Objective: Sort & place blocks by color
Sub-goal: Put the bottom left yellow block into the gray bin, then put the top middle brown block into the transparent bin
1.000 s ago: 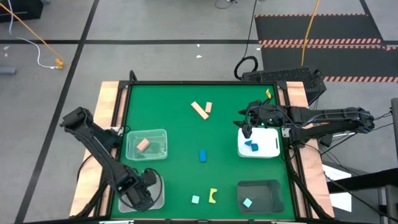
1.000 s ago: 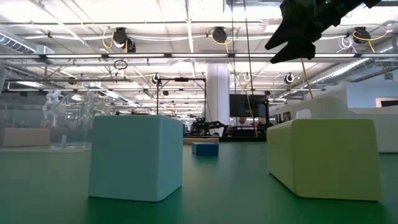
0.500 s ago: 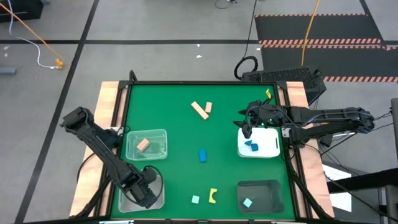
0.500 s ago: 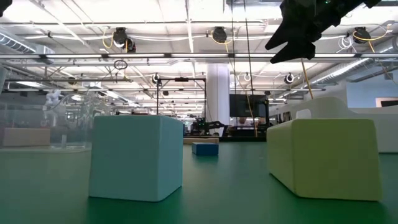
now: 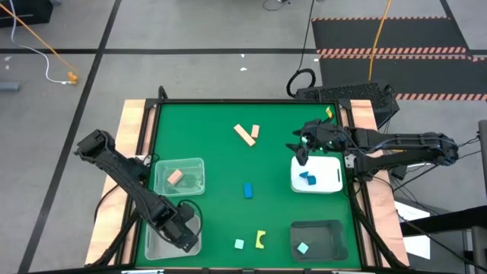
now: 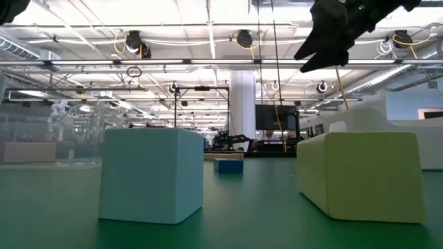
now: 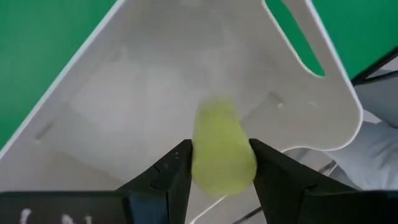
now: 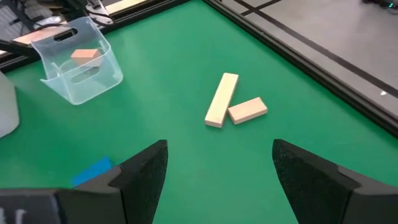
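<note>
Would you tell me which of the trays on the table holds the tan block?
The clear tray at the table's left holds the tan block; the white tray holds blue, the dark tray light teal.

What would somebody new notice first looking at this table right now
Probably the left gripper over the light grey tray at the table's near-left corner, a yellow-green block between its fingers. Next, the right gripper, open, hovers beside the white tray, which holds a blue block. Two tan blocks lie touching at the far middle of the green table.
</note>
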